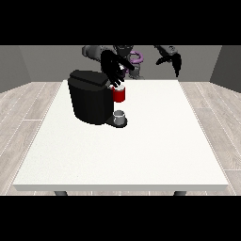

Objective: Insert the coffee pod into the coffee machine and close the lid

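Hand at the view's left [113, 69] is up over the machine [89, 96], fingers spread and straight, pointing down toward the red thing at the machine [119, 94]. Nothing in it that I can see, so I read it as released. Fingertips look close to the top of the red thing, maybe touching; can't tell from this angle.

Hand at the view's right [172, 58] hangs off to the side near my body, well apart from the machine, over the far edge of the surface [141, 150]. Fingers hang down relaxed, holding nothing.

Pod: I can't pin it down. A grey thing [120, 116] sits on the machine's base just under the red thing; can't confirm that's the pod, it could be a cup. No other grey item on the surface.

Step, as I judge it: work is at the brew head, either the tail of the insert or the start of the lid close. The lid's state I can't read; the machine top is a dark slab [88, 77] tilted slightly.

Next move, my guess: bring the palm over the lid and push down until it seats, fingers kept flat and clear of the hinge side. The other hand isn't needed.
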`<action>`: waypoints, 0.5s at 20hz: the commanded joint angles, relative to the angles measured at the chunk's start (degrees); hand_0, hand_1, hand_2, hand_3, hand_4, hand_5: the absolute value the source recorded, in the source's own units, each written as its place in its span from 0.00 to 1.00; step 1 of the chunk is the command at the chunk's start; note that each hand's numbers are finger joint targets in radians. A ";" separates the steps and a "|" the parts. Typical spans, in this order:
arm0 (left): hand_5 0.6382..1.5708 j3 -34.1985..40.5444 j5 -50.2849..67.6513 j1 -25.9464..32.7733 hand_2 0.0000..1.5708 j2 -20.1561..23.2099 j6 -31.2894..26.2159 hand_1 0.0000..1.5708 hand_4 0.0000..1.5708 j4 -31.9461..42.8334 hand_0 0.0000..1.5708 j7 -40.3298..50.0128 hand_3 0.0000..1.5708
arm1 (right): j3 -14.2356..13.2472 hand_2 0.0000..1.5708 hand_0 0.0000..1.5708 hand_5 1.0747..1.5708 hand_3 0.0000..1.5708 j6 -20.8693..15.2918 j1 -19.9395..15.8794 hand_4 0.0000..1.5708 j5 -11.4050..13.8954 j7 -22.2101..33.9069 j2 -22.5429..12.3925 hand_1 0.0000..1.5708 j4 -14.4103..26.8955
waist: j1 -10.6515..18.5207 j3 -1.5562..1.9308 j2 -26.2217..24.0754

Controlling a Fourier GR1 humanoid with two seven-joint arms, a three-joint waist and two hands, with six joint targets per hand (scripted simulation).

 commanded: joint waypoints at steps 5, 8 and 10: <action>1.00 -1.60 0.22 -3.82 0.00 -0.94 -1.22 0.00 0.25 0.09 0.00 -0.71 0.00 | 1.93 0.00 0.00 1.00 0.00 1.44 -8.18 0.00 -0.83 -6.45 3.16 0.00 -5.28 | 10.13 -2.26 3.83; 1.00 -2.54 -0.39 -5.87 0.00 -1.49 -0.89 0.00 0.24 -0.95 0.00 -0.76 0.00 | -0.32 0.00 0.00 1.00 0.00 1.24 -8.96 0.00 -1.55 -8.91 1.84 0.00 -4.70 | 11.17 -2.18 6.98; 1.00 -2.50 -0.43 -6.02 0.00 -1.14 -1.13 0.00 0.22 -1.24 0.00 -1.13 0.00 | 0.18 0.00 0.00 1.00 0.00 -0.61 -9.71 0.00 -1.32 -11.10 4.18 0.00 -4.31 | 12.56 -2.27 8.79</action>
